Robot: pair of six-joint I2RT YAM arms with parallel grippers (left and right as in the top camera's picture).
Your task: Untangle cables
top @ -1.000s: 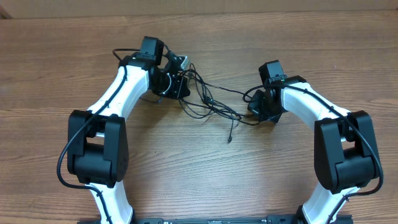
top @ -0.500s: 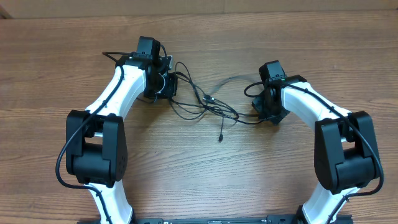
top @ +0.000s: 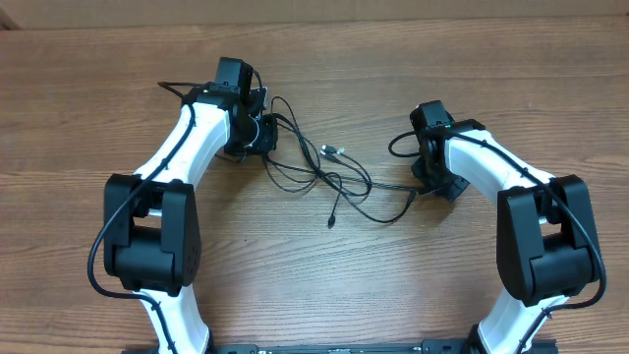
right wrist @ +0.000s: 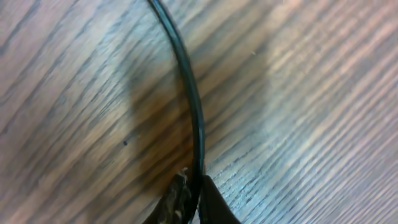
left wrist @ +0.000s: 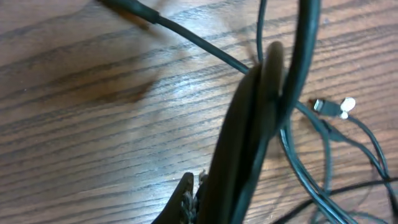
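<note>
Several cables (top: 344,179) — tangled on wood table (top: 491,59) | both jaws pinching strands

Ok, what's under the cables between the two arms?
Only bare table shows beneath the cables. Where strands run into the left gripper and right gripper, both shut on them, the surface below is covered.

From above, the left end effector (top: 263,134), left of the cables (top: 339,179), sits under its own wrist housing, fingertips hidden; the right end effector (top: 433,183), right of the cables, is covered likewise. Where strands cross in the tangle I can't follow which lies on top (too thin). In the right wrist view the fingertips (right wrist: 210,204) are cut by the bottom edge, all blurred close up.
</note>
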